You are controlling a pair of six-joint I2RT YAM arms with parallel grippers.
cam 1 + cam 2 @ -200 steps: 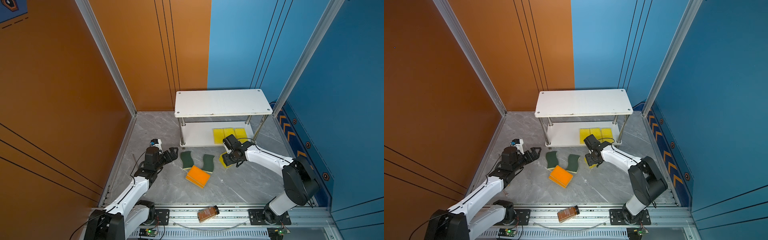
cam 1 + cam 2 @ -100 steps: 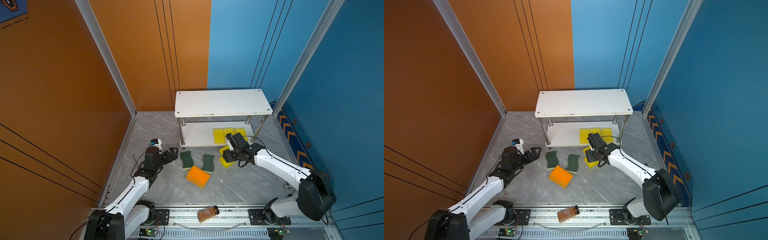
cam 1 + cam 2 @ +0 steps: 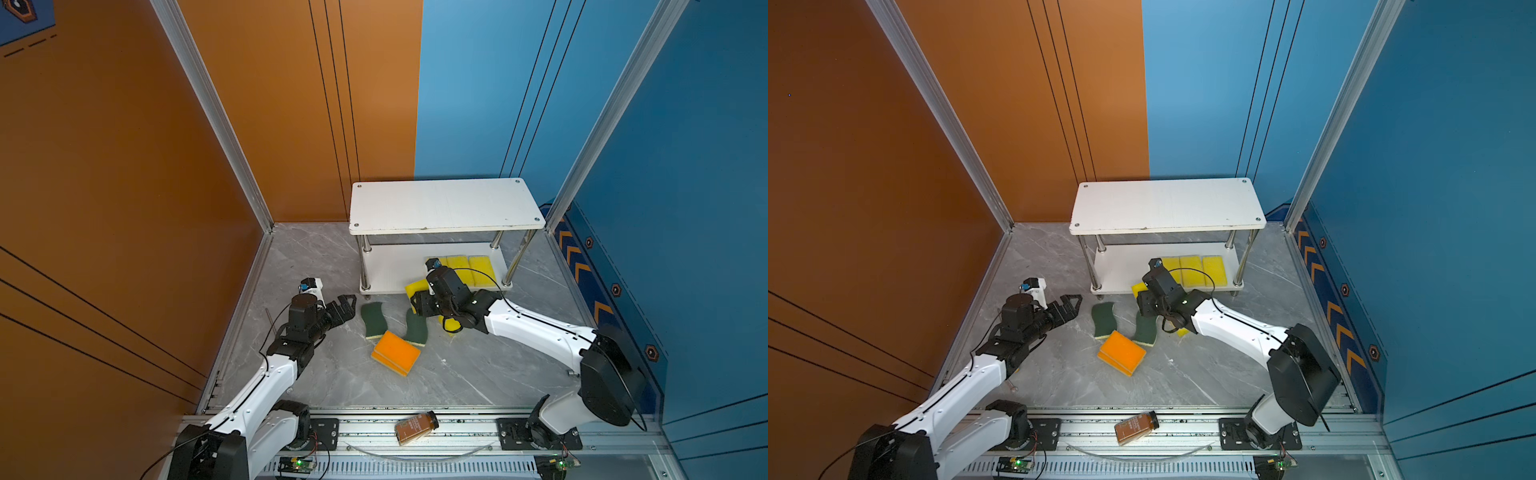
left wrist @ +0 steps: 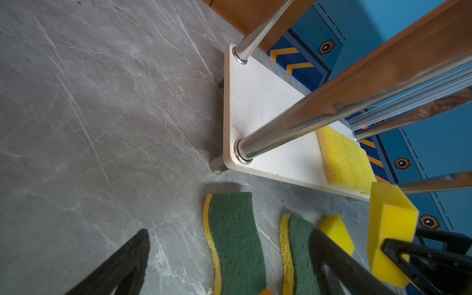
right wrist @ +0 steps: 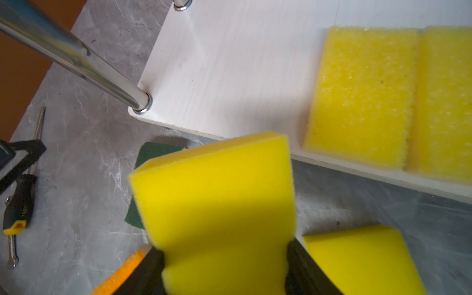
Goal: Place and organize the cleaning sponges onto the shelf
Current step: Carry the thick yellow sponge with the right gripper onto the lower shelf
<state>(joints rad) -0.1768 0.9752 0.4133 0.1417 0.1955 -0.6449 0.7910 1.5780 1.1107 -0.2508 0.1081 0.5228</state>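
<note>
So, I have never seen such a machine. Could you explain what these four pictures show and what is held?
Two white robot arms stand on a rail, each ending in a black two-fingered gripper. Two pictures look down on the whole scene; two come from cameras on the wrists. The right gripper pinches a yellow sponge near the white shelf, whose lower board carries three yellow sponges. The left gripper is open and empty. On the grey floor lie two green sponges, stacked orange sponges and a second yellow sponge. A brown bottle lies on the rail.
</note>
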